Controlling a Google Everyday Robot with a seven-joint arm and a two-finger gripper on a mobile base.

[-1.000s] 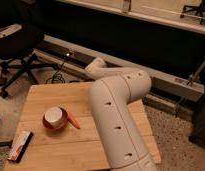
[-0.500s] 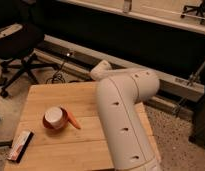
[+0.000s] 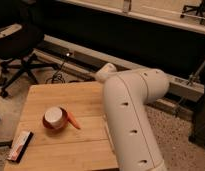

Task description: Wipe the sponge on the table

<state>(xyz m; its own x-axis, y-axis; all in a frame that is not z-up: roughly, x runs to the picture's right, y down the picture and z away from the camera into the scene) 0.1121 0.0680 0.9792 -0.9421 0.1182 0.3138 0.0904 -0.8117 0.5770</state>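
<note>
The table [image 3: 61,97] is a low tabletop of pale wooden planks, filling the lower left of the camera view. My white arm [image 3: 128,120] rises from the bottom edge and bends over the table's right side. The gripper is not in view; only the arm's thick links and elbow [image 3: 107,72] show. The sponge is hidden or out of view.
A white cup [image 3: 55,116] on a red base stands on the table's left half, with an orange carrot [image 3: 73,120] lying against it. A flat red and dark packet [image 3: 20,145] lies at the table's left front edge. A black office chair [image 3: 18,45] stands beyond, and a metal rail [image 3: 76,55] runs along the back.
The arm's upper link has swung a little to the right, uncovering more of the tabletop. The cup, carrot and packet have stayed put.
</note>
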